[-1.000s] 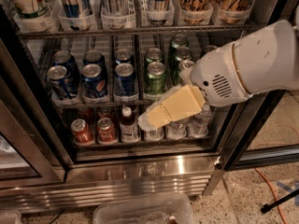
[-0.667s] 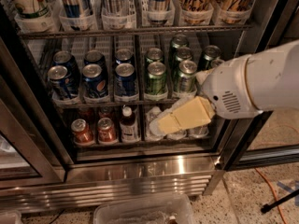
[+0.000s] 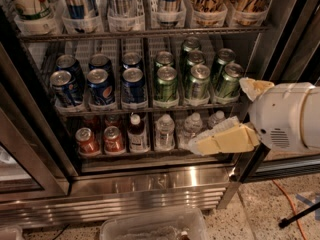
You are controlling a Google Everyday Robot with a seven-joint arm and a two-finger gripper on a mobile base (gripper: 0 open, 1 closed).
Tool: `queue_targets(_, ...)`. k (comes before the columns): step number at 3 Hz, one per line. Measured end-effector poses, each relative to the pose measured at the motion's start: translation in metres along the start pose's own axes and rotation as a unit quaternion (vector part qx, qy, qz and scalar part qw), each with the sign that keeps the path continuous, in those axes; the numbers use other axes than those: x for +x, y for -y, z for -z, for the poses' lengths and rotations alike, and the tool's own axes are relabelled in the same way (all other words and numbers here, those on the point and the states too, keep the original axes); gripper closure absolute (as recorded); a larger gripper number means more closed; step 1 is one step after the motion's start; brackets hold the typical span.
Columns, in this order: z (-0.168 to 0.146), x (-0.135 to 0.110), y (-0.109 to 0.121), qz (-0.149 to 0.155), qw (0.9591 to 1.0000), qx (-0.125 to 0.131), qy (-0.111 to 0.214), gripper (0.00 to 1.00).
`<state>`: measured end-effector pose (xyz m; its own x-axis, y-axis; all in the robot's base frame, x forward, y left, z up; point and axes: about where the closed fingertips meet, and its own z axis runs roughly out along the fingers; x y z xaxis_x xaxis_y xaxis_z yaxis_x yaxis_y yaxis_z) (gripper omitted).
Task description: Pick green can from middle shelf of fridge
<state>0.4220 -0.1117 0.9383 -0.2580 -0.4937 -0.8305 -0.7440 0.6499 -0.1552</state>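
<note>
The fridge stands open in front of me. Its middle shelf holds rows of short blue cans on the left and green cans on the right. The front green cans are at the middle, beside it and at the far right. My gripper is at the right, in front of the fridge's right edge, below and to the right of the far-right green can. It is open and empty. One yellowish finger lies across the lower shelf; the other sits next to the rightmost can.
The top rack holds tall cans. The bottom rack has red cans, a dark bottle and clear bottles. A clear plastic bin sits on the floor in front. An orange cable lies at right.
My gripper and arm have moved right and a little down, uncovering the right-hand green cans and the bottles. The cans have not moved.
</note>
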Motion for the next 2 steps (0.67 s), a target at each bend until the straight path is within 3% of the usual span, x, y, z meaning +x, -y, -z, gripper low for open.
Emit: queue_targets(2,-0.011,0.024,0.031,0.034,0.9975,0.033,0.053,0.0)
